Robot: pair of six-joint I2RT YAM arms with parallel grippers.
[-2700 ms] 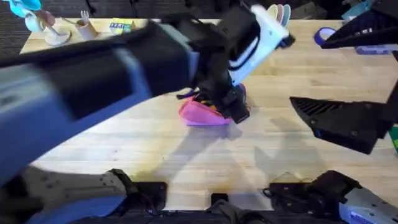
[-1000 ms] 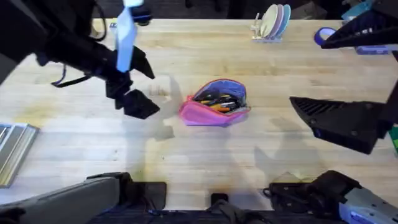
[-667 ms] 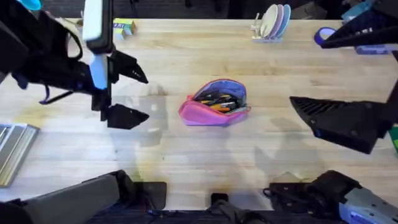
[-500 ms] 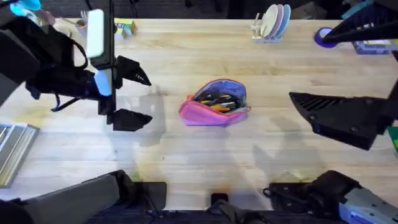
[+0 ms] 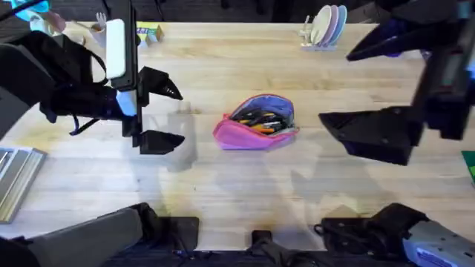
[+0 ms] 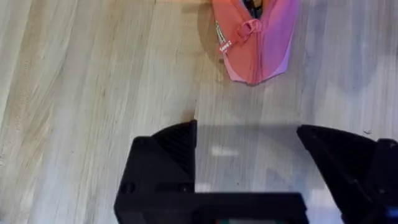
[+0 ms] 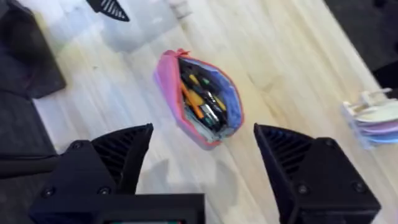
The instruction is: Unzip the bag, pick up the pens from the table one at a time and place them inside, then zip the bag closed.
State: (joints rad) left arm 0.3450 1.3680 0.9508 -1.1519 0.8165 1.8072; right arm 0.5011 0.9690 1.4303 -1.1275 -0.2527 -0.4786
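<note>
Right now I see the bag [image 5: 256, 124] unzipped mid-table [image 5: 223, 193] with pens [image 5: 260, 119] inside, my left gripper [image 5: 159, 111] and right gripper [image 5: 356, 93] both spread apart, flanking it.

My overhead camera looks down and forward across the pale tan plank-grained wooden table [image 5: 245, 185]. My left wrist camera faces down at a slant, close to the wood. My right wrist camera sits higher, probably angled. All three views share the small pink fabric pencil pouch [image 5: 256, 122] [image 6: 254, 38] [image 7: 200, 98], lying unzipped.
</note>
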